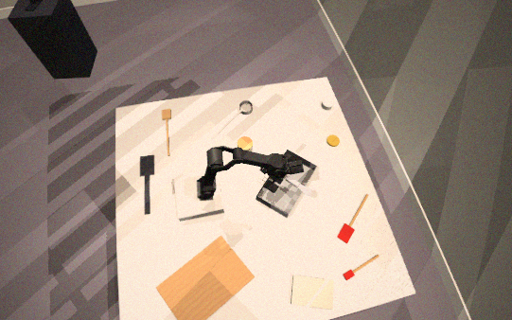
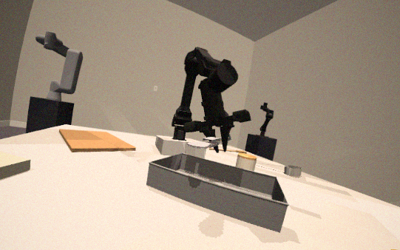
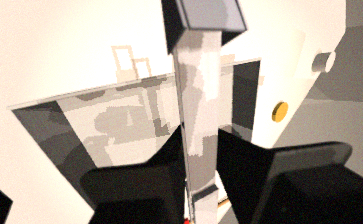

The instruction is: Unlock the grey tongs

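My gripper (image 1: 274, 184) (image 2: 221, 150) (image 3: 192, 127) is shut on the grey tongs (image 1: 307, 189) (image 2: 197, 146) (image 3: 200, 75), with a fingertip on each side of them in the wrist view. The tongs are held above the grey roasting tin (image 1: 272, 207) (image 2: 214, 196) (image 3: 244, 95), clear of its rim in the exterior view. A dark block sits at their far end in the wrist view. They look narrow and closed; the lock cannot be made out. The wooden board (image 1: 218, 265) (image 2: 96, 140) lies flat on the table, away from the gripper.
A jar with a yellow top (image 1: 244, 143) (image 2: 246, 163) stands beside the arm. A yellow disc (image 1: 333, 140) (image 3: 280, 111) and a small grey cup (image 1: 326, 105) (image 3: 324, 61) are beyond the tin. Two red-headed tools (image 1: 345, 233) (image 1: 348, 275) and a pale yellow block (image 1: 312, 292) (image 2: 0, 166) lie farther off.
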`<state>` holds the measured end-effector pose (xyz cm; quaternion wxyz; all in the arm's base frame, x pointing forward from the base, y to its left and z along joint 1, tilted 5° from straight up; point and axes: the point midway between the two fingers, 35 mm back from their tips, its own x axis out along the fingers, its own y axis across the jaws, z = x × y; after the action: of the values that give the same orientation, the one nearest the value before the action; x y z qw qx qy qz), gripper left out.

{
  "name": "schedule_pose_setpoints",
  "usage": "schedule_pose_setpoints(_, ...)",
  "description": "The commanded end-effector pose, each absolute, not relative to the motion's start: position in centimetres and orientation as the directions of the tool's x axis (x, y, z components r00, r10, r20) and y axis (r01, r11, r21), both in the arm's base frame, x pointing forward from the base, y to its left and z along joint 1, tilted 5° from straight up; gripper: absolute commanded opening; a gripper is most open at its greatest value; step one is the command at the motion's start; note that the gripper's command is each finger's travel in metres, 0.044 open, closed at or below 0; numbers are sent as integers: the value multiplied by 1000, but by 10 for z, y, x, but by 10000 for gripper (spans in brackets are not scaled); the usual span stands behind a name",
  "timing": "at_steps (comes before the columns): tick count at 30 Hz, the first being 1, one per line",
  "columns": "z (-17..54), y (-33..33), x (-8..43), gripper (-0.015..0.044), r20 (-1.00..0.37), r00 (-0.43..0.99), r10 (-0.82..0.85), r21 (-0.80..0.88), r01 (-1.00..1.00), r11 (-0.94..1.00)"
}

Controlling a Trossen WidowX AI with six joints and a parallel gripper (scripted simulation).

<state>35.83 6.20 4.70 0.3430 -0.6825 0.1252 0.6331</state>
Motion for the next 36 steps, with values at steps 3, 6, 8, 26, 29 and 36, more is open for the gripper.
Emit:
schedule_pose_setpoints(3,48,63,361,-150,-977,110,185,-213,-624,-752)
schedule_pose_setpoints(6,48,63,360,-150,-987,74,140,-155,-629,-762)
schedule_pose_setpoints(8,48,63,360,-150,-993,51,109,-117,-630,-767)
schedule_pose_setpoints(26,49,62,356,-150,-999,-46,-23,47,-632,-774)
schedule_pose_setpoints(29,49,56,357,-150,-999,-47,-19,46,-677,-735)
schedule_pose_setpoints(36,51,40,360,-150,-999,-45,-19,49,-852,-521)
